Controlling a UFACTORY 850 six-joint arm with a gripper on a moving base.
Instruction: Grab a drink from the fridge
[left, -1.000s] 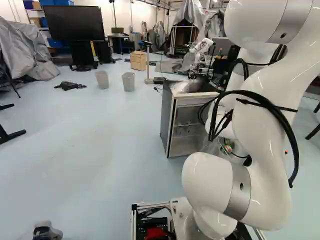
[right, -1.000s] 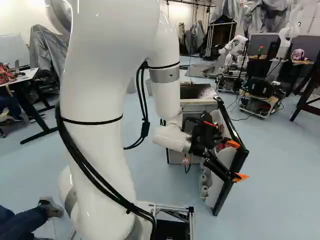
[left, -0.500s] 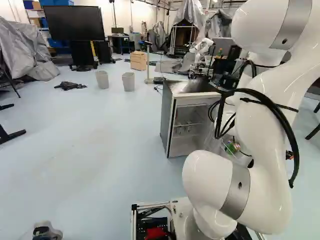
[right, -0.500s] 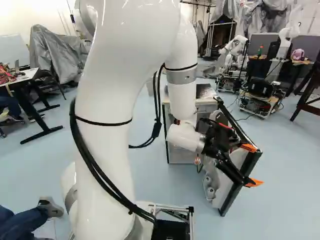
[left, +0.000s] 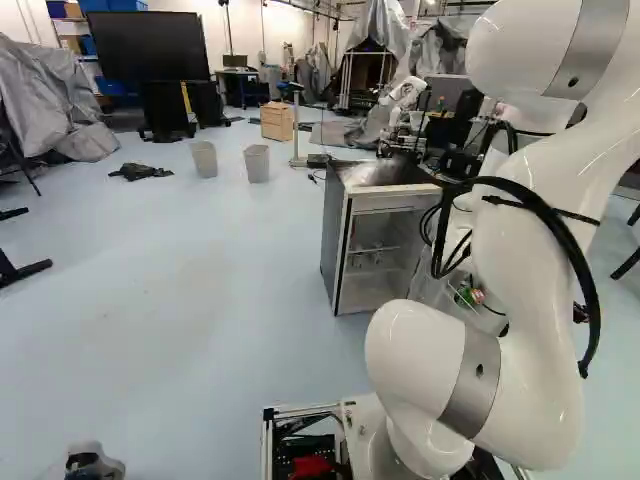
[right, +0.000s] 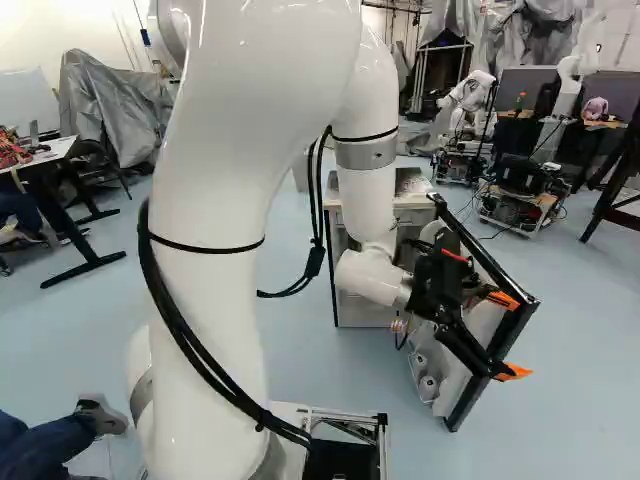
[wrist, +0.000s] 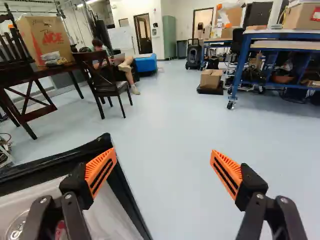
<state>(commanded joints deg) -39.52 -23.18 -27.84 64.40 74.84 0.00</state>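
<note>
The gripper (right: 510, 337) stands with its fingers spread wide, the fridge door (wrist: 45, 167) beside one finger, perhaps touching; the fridge (left: 335, 240) is behind the gripper.

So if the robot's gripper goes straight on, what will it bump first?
Maybe the fridge door's black frame, which shows behind one orange pad, though the depth is unclear. Between the fingers, I see just floor ahead.

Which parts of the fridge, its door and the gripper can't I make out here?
- Items on the fridge's shelves, left base view: too small to identify.
- Much of the fridge, right base view: behind the arm.
- Rest of the door, wrist view: cut off by the edge.
- Most of the gripper, left base view: behind the arm.
</note>
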